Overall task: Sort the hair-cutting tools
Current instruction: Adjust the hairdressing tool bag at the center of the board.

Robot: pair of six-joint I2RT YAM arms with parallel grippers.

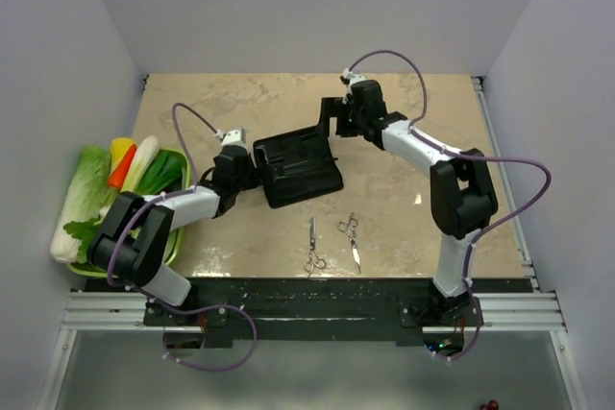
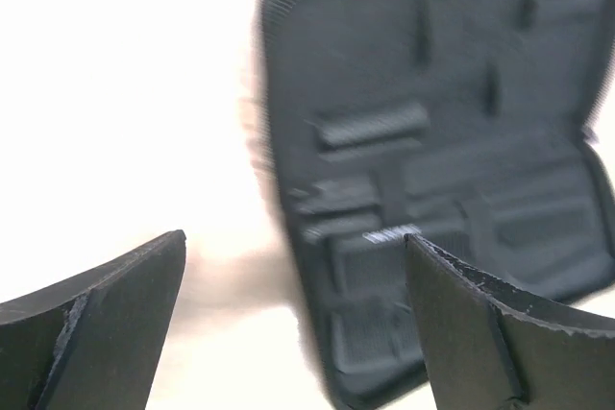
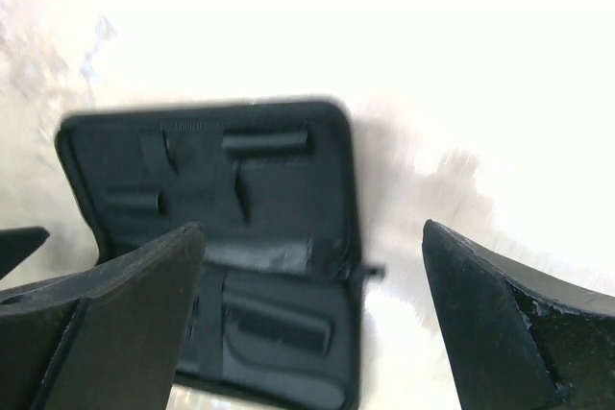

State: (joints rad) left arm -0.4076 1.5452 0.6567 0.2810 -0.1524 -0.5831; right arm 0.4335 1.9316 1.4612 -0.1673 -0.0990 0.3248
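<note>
1. Scissors (image 1: 312, 245) are in neither gripper. The left gripper (image 2: 295, 237) has its jaws spread wide with nothing between them, close by the left edge of the open black case (image 1: 300, 168). Whether it touches the case I cannot tell.
2. The right gripper (image 3: 312, 228) is spread just as wide and also holds nothing. It hangs at the far right corner of the case.
3. The case lies opened out with its inner side up, showing straps and pockets. Both wrist views are too blurred to tell what sits in them.
4. These first scissors rest on the table (image 1: 432, 103) on the near side of the case, apart from it, blades toward the case and ring handles away.
5. The second scissors (image 1: 352, 242) lie just to their right, not touching, turned the other way with rings toward the case.
6. A green basket (image 1: 178, 237) of vegetables (image 1: 115, 180) sits well to the left of the case, beyond the left arm.
</note>
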